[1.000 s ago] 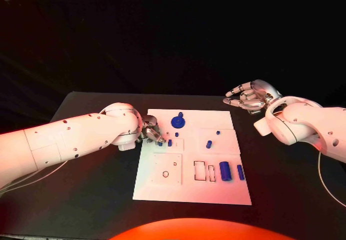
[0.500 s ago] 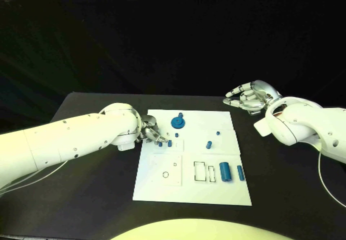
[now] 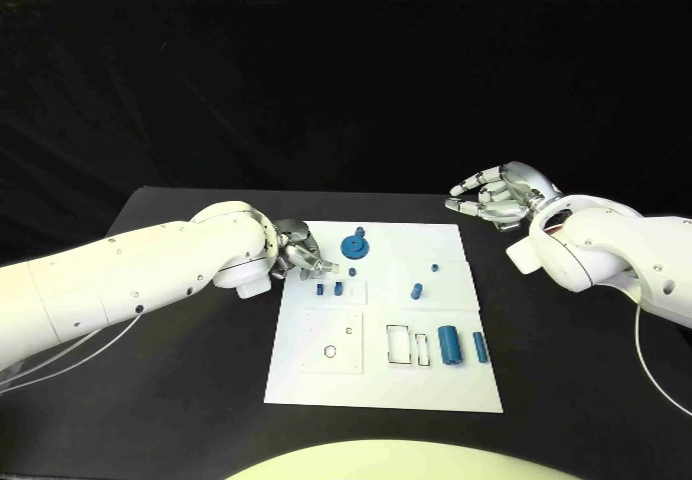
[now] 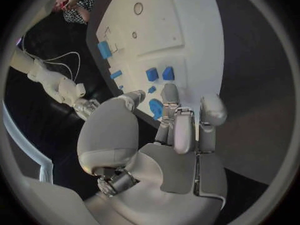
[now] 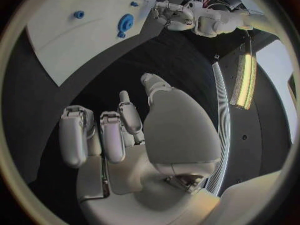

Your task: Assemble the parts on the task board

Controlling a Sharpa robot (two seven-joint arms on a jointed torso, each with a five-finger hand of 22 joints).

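Left hand shifts away from the pegs

Our left hand (image 3: pixel 299 252) hovers at the task board's (image 3: pixel 378 385) left edge, fingers curled loosely on nothing; right hand (image 3: pixel 493 196) hangs curled, empty, beyond the far corner. The small blue parts (image 3: pixel 329 289) look light, rigid, slippery: pinch their sides. Since before, our left hand has shifted slightly away from them

The task board (image 3: pixel 378 385) shows a smooth, matt white face, like painted plastic. The small parts (image 3: pixel 450 343) look like matt blue plastic. The worktop (image 3: pixel 159 390) is dull black and soaks up light. Both arms (image 3: pixel 130 280) wear smooth white shells; the fingers (image 4: pixel 182 130) gleam like silvery brushed metal.
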